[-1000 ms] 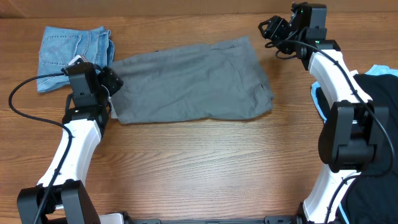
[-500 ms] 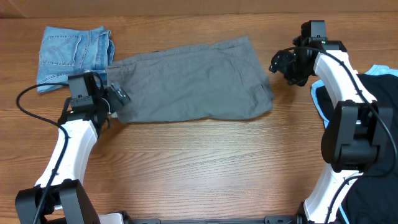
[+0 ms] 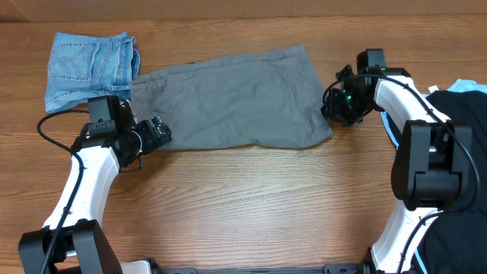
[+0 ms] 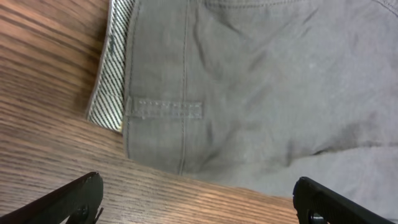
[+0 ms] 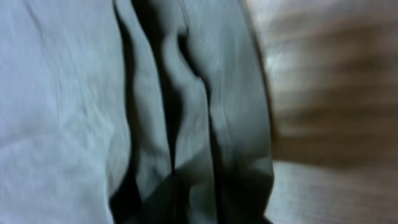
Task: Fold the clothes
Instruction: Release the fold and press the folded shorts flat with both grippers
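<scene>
Grey trousers (image 3: pixel 236 99) lie flat on the table (image 3: pixel 251 198); the left gripper (image 3: pixel 158 134), spread wide, has just moved in to their 8 o'clock corner and the right gripper (image 3: pixel 335 106), grip unclear, to 3 o'clock, seemingly starting a fold.

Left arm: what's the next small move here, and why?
Probably ease the left gripper forward over the waistband corner of the trousers and close on it. Its jaws stand wide open just short of the cloth edge, with bare table between them. The right gripper sits at the far end, against bunched cloth, so the left end is the one not held.
</scene>
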### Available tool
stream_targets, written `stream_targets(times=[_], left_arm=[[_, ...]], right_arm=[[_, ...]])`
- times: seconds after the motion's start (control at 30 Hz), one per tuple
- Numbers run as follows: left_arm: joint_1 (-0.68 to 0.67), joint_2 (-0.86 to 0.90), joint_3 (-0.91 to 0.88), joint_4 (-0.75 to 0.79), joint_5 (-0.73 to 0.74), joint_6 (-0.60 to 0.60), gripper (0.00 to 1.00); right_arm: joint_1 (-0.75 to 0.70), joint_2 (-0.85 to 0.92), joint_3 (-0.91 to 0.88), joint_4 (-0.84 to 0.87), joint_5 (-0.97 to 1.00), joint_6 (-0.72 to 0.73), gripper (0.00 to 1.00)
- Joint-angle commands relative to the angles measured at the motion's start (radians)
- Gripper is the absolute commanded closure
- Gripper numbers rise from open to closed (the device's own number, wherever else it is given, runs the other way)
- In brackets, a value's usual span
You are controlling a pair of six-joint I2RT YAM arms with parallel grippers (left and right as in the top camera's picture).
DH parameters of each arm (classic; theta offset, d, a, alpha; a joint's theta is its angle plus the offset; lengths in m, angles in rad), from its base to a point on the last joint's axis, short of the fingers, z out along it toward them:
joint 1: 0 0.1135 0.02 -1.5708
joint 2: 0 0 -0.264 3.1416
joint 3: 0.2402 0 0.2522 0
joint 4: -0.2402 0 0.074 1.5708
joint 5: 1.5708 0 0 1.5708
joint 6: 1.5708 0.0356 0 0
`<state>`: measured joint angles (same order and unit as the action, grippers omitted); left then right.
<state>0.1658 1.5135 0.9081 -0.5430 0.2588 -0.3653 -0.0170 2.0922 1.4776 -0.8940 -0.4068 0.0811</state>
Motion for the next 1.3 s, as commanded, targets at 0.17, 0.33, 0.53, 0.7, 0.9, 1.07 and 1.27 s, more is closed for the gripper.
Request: stream_targets(times=[0.17,0.33,0.53,0.7,0.9,1.07,1.27], left_arm=[[0.005,-0.003,0.011,-0.029,0.025,0.029,0.00],[0.005,-0.003,0.011,-0.060,0.031,0.030,0.00],[0.005,-0.004,0.013,-0.100,0.032,0.056,0.00],[0.004,-0.004,0.016,-0.124,0.073,0.056,0.00],[0.004,-0.004,0.017,-0.130,0.075,0.056,0.00],[0.004,-0.004,0.017,-0.135,0.075,0.056,0.00],[0.004,-0.004,0.017,-0.138,0.075,0.056,0.00]], right_arm=[[0.018,-0.003,0.001,-0.322,0.159,0.184,0.90],[0.024,-0.017,0.002,-0.358,0.307,0.253,0.85],[-0.027,-0.072,0.021,-0.150,0.087,0.065,0.61],[-0.030,-0.066,0.019,-0.008,-0.089,0.045,0.56],[0.035,-0.039,0.013,-0.009,-0.084,0.045,0.56],[0.078,-0.003,-0.003,-0.023,-0.051,0.052,0.63],[0.069,-0.005,-0.003,-0.013,-0.021,0.053,0.73]])
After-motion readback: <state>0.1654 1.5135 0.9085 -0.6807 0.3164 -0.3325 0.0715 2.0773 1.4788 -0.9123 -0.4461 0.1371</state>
